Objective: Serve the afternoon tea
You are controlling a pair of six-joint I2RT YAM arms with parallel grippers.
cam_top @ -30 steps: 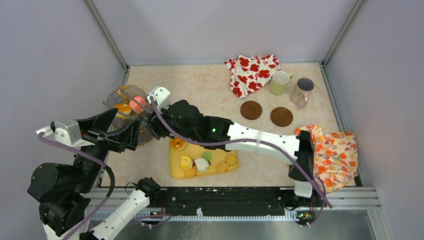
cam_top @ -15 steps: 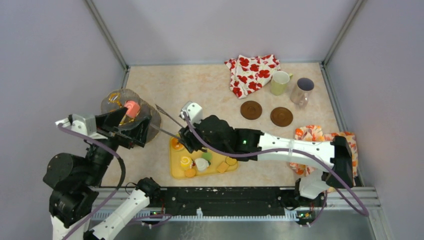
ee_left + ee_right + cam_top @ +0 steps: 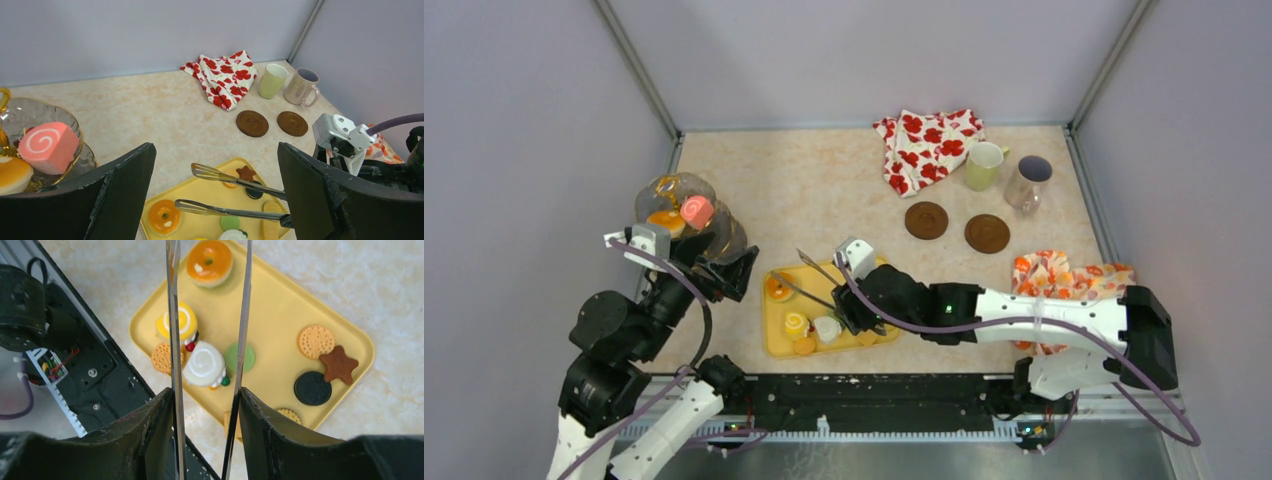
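Note:
A yellow tray holds several toy sweets: an orange tart, a yellow swirl roll, a white roll and biscuits. My right gripper is shut on the metal tongs, whose empty open tips hang over the tray. In the right wrist view the tongs straddle the white roll. My left gripper is open and empty beside a glass stand holding a pink swirl roll. A pale-yellow mug and a greyish mug stand at the back right.
Two brown coasters lie in front of the mugs. A red-flowered cloth lies at the back. An orange-flowered cloth lies at the right under my right arm. Grey walls close three sides.
My right gripper has pulled the tongs back from the glass stand to over the yellow tray. My left gripper has swung right and nearer. The pink roll stays on the stand.

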